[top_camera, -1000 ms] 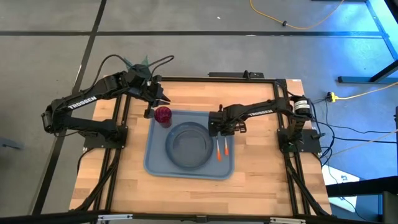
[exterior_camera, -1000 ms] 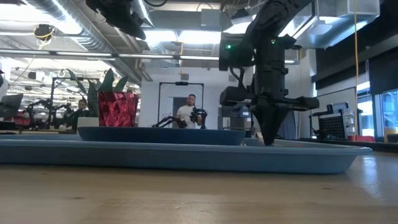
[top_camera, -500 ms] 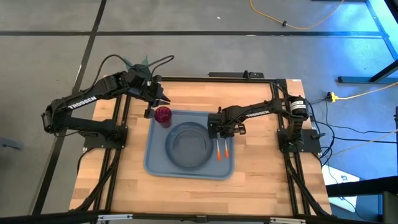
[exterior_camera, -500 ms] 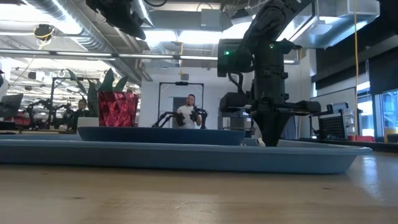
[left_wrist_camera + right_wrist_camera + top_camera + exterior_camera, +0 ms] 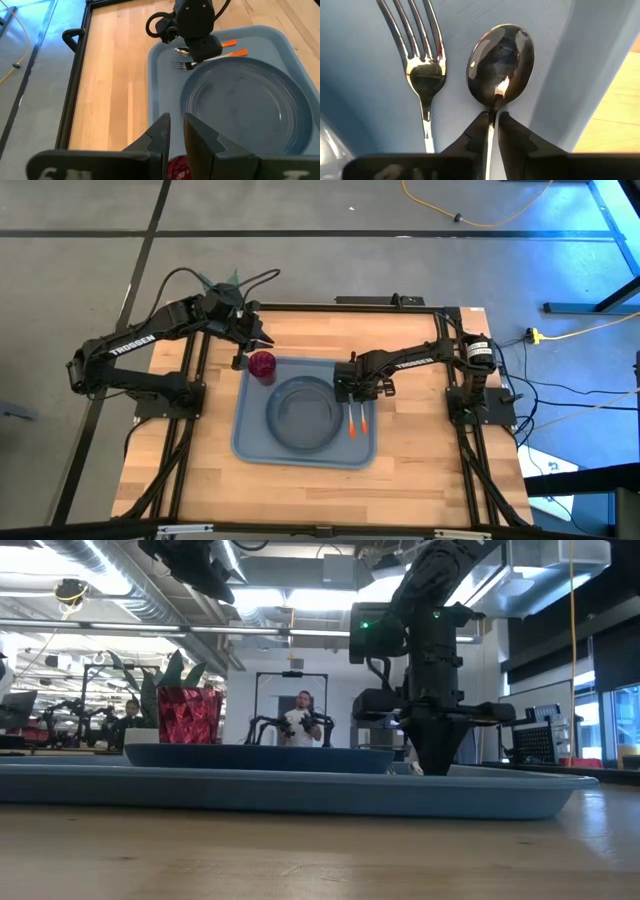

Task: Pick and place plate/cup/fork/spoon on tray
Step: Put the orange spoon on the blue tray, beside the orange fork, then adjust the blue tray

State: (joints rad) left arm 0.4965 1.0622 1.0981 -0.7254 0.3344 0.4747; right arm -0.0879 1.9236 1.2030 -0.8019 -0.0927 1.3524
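The light blue-grey tray (image 5: 250,442) lies mid-table and holds the round grey-blue plate (image 5: 303,413), with the dark red cup (image 5: 262,365) at its far left corner. The fork (image 5: 422,60) and the spoon (image 5: 501,62) lie side by side along the tray's right side, with their orange handles (image 5: 357,422) toward the near edge. My right gripper (image 5: 358,387) stands over their silver heads, part open around the spoon. My left gripper (image 5: 176,134) hovers above the cup (image 5: 176,169), part open and empty. My right gripper has the spoon's thin neck (image 5: 493,111), just behind the bowl, between its two fingertips (image 5: 481,125). The fingers come from above, pointing down, and lie across the spoon. The spoon's bowl lies on the tray floor beside the fork.
The tray's raised right edge (image 5: 555,75) runs close beside the spoon, with bare wooden table (image 5: 420,460) beyond it. A white pot with a green plant (image 5: 160,690) stands behind the cup. People and other robot rigs show in the room behind the table.
My right gripper has sunk slightly toward the tray and shifted a little toward the table's left, over the spoon's head.
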